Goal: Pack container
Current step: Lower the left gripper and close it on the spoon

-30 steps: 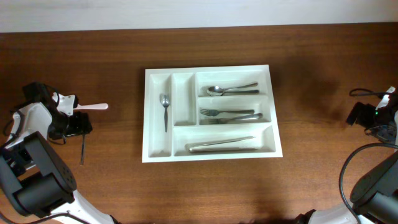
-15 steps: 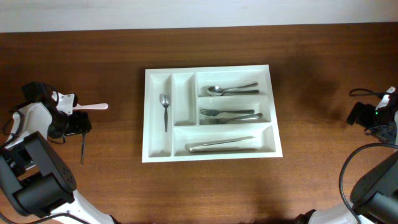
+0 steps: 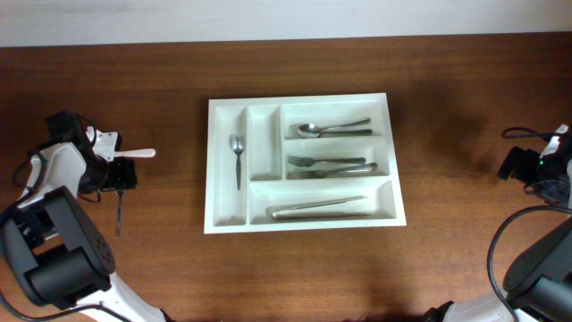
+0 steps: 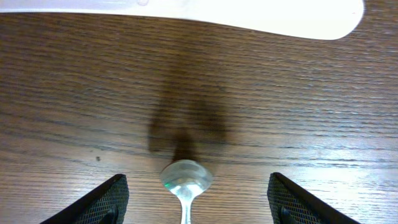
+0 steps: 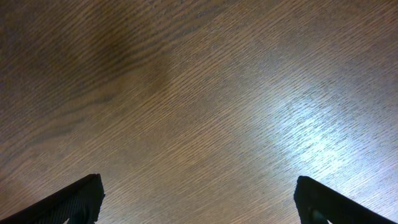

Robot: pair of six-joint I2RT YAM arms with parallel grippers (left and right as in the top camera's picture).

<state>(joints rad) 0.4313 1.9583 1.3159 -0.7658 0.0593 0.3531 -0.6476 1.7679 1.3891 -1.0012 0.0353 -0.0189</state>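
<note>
The white cutlery tray (image 3: 214,224) lies mid-table. It holds a spoon (image 3: 237,159) in its leftmost narrow compartment, spoons (image 3: 335,129) in the top wide one, forks (image 3: 331,165) in the middle one and knives (image 3: 320,209) in the bottom one. My left gripper (image 3: 114,176) is open at the far left, low over a loose metal spoon (image 3: 118,213). In the left wrist view the spoon's bowl (image 4: 186,177) lies on the wood between my open fingers (image 4: 198,200), untouched. My right gripper (image 3: 517,164) is open and empty at the far right, over bare wood (image 5: 199,199).
A white plastic utensil (image 3: 134,154) lies on the table just beyond the left gripper, and shows along the top of the left wrist view (image 4: 249,12). The table's back edge meets a pale wall (image 3: 286,18).
My left gripper has shifted slightly right and toward the back, closer over the loose spoon's bowl. The right arm and the tray's contents have not moved.
</note>
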